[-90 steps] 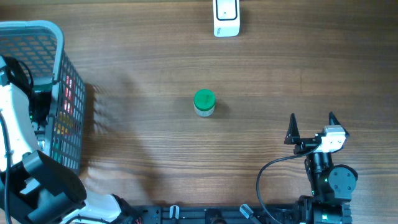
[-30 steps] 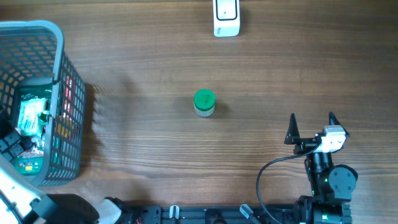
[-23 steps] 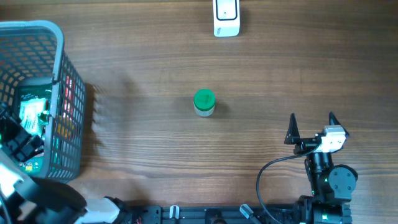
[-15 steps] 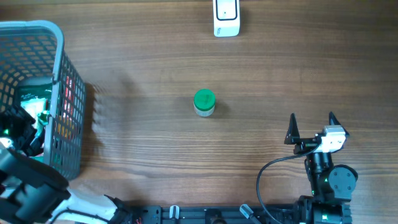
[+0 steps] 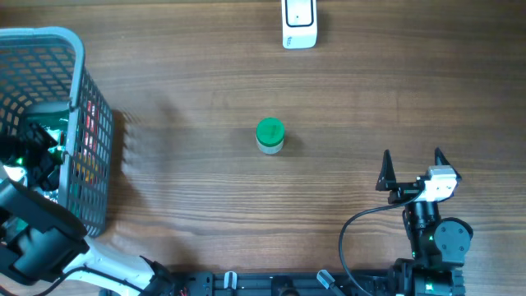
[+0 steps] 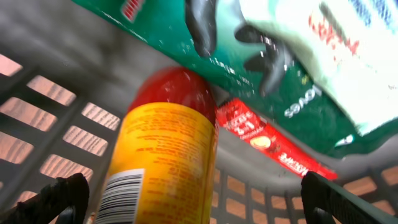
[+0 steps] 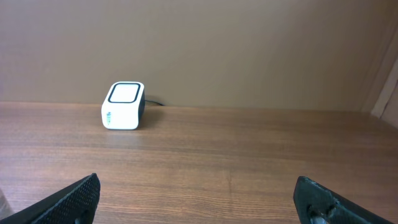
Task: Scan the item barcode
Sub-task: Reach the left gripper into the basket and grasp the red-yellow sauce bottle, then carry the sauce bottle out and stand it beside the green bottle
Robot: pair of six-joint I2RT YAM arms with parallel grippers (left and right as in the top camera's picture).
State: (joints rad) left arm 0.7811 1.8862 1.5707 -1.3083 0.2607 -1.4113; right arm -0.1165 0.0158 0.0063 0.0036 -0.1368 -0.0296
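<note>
The left pincer [image 6: 198,198], spread wide, has sunk deeper into the basket [image 5: 79,82] at the tabletop's left edge and now hangs over the yellow bottle [image 6: 168,155], so gripping looks next, the scanner [image 5: 298,22] waiting at the far edge.

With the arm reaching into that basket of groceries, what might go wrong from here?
1. The open left gripper has a yellow bottle between its fingers, its red end tucked under a green packet. Closing might drag the packet along or let the round bottle slip.
2. The fingers sit close to the basket mesh and might snag it.
3. A grip over the bottle's barcode could hide it from the scanner.
</note>
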